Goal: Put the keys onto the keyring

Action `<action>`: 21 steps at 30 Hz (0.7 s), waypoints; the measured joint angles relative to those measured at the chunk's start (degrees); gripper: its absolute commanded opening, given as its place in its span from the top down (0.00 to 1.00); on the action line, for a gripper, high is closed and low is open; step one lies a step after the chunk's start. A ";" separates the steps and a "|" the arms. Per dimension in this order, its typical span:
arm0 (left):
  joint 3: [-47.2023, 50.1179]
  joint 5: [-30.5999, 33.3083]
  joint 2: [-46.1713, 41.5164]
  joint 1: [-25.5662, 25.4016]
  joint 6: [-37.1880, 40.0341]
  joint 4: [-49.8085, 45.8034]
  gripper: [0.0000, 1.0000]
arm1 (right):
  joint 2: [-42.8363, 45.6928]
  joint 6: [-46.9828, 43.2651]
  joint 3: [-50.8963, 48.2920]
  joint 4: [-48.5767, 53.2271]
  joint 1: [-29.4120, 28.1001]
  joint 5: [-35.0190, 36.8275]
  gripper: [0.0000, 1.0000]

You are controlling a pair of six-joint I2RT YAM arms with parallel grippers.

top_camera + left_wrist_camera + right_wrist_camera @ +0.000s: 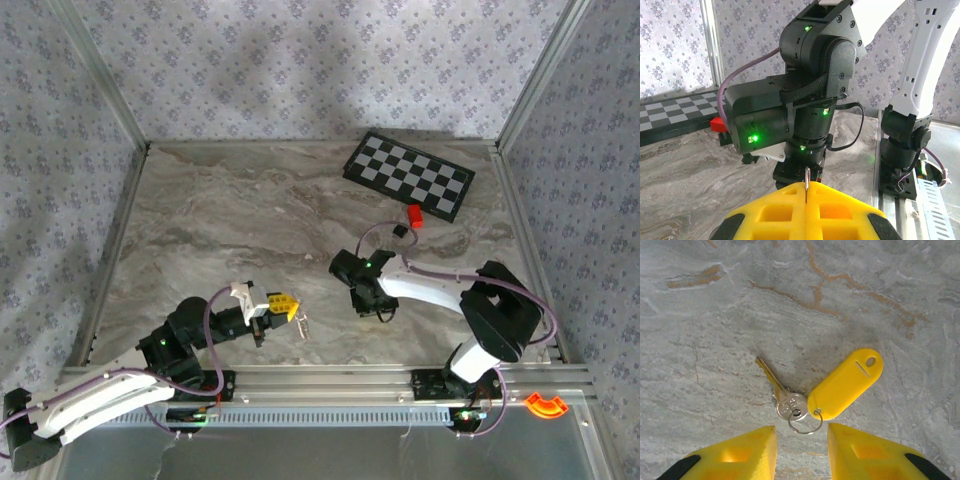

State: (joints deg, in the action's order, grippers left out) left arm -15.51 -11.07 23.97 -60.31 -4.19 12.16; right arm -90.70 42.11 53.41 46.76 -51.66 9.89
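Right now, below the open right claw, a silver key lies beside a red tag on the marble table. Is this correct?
Not quite: the tag is yellow, not red, as the right wrist view shows. The rest holds: the silver key lies beside it on the marble table, below the open right claw.

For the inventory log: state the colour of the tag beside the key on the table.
Yellow; the tag shows best in the right wrist view.
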 measured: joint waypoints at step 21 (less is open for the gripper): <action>0.37 -0.02 -0.72 0.00 0.00 -0.42 1.00 | -3.28 1.25 0.72 -0.63 -0.24 0.44 0.78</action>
State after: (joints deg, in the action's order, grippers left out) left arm -15.14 -11.09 23.24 -60.31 -4.19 11.75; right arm -93.97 43.35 54.13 46.13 -51.90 10.33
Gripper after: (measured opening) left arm 0.047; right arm 0.235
